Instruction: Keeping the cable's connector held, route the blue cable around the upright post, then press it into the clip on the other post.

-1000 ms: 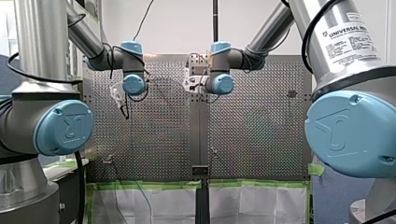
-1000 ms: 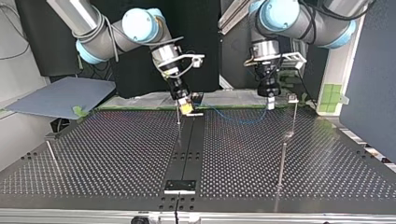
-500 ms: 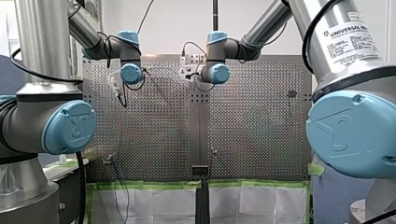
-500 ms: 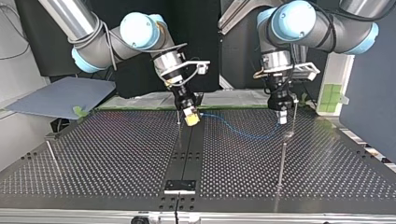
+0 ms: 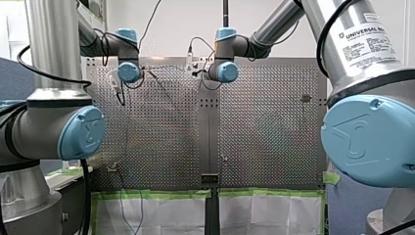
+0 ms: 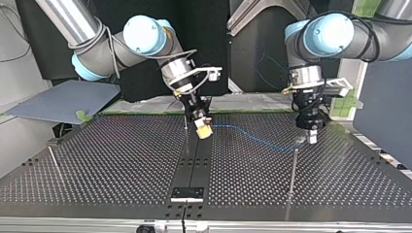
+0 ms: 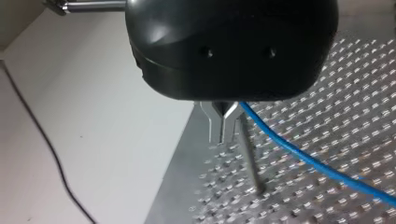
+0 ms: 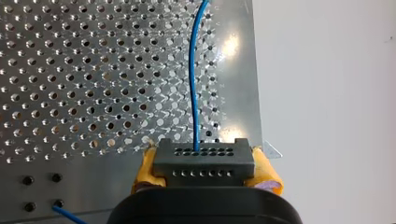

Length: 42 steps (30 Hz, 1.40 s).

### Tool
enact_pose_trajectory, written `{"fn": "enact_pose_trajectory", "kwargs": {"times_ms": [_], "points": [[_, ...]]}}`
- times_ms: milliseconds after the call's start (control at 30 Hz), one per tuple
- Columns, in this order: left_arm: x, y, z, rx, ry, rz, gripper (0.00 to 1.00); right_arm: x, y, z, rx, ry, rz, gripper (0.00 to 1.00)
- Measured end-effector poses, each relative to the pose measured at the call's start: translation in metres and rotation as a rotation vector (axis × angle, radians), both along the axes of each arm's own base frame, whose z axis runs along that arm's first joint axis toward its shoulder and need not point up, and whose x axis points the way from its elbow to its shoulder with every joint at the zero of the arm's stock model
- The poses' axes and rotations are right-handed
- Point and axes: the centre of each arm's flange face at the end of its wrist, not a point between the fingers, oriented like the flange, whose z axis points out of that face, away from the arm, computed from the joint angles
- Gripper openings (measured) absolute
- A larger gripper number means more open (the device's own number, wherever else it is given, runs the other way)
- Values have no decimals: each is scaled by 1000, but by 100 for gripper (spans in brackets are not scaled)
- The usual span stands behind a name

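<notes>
Blue cable (image 8: 193, 93) gently curved, grey connector (image 8: 204, 163) held

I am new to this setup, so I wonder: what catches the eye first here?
The blue cable, strung over the perforated table between both pincers. My right pincer, with yellow pads, is shut on the grey connector; my left pincer grips the cable close to a thin upright post.

In view: four upright posts (image 6: 294, 170) (image 6: 52, 158) (image 6: 186, 122), one blue cable (image 8: 193, 93), one connector (image 8: 204, 161) and two grippers, my left gripper (image 6: 311, 138) and my right gripper (image 6: 204, 131).
</notes>
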Motion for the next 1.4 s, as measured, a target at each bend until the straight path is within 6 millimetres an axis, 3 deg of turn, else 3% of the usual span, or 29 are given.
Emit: {"fn": "enact_pose_trajectory", "kwargs": {"times_ms": [367,667,1133,1400], "points": [[25,31,36,2,-33,24,0,13,-10,16,-16,-33,23,0],[54,30,40,17,8,-28,0,24,-26,11,-15,-35,26,0],[88,39,25,23,45,-47,0,32,-52,-17,6,-16,11,0],[103,44,-2,22,93,-66,0,34,-61,-35,20,1,4,0]]}}
